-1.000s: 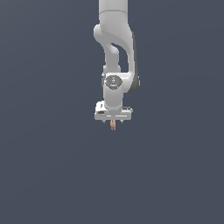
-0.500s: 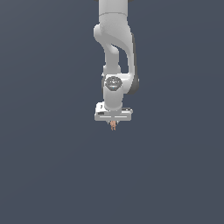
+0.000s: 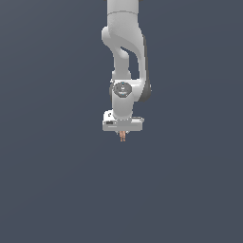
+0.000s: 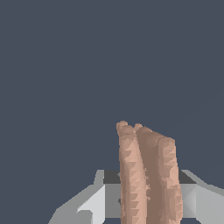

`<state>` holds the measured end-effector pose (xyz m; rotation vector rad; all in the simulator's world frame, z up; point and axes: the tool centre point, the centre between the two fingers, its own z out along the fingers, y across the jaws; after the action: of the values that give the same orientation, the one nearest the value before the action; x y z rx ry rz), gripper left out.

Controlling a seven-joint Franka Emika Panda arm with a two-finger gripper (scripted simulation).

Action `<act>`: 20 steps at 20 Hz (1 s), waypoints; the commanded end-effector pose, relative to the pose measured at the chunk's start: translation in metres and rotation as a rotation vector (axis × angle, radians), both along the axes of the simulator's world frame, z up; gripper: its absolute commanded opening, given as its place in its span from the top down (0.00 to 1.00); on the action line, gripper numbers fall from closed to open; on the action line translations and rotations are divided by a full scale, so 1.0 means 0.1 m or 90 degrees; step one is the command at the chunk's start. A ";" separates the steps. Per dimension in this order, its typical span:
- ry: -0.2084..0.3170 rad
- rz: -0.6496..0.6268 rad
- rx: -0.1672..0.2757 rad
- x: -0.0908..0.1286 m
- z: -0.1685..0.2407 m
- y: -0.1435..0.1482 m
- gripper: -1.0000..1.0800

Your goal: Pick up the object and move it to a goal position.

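The fingers (image 4: 94, 205) are closed tightly on the object (image 4: 148, 175), which is held between them beneath the gripper (image 3: 123, 135), hanging lengthwise below the white arm (image 3: 124, 57).

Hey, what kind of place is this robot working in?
Likely a bare simulator scene: flat dark grey-blue backdrop everywhere, no furniture, only the white arm whose gripper holds a faceted orange-brown object.
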<state>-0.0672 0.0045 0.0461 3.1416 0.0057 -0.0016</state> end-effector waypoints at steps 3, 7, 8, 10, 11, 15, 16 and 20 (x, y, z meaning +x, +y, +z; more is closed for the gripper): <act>-0.001 0.000 0.000 0.06 0.15 -0.04 1.00; -0.001 0.000 0.000 0.14 0.38 -0.10 1.00; -0.001 0.000 0.000 0.17 0.44 -0.12 1.00; -0.001 0.000 0.000 0.22 0.59 -0.16 1.00; -0.001 0.000 0.000 0.26 0.68 -0.18 1.00; -0.001 0.000 0.000 0.40 1.04 -0.28 1.00; -0.001 0.000 0.000 0.43 1.14 -0.30 1.00; -0.001 0.000 0.000 0.58 1.52 -0.40 1.00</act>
<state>-0.0142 -0.0320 0.1832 3.1415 0.0050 0.0012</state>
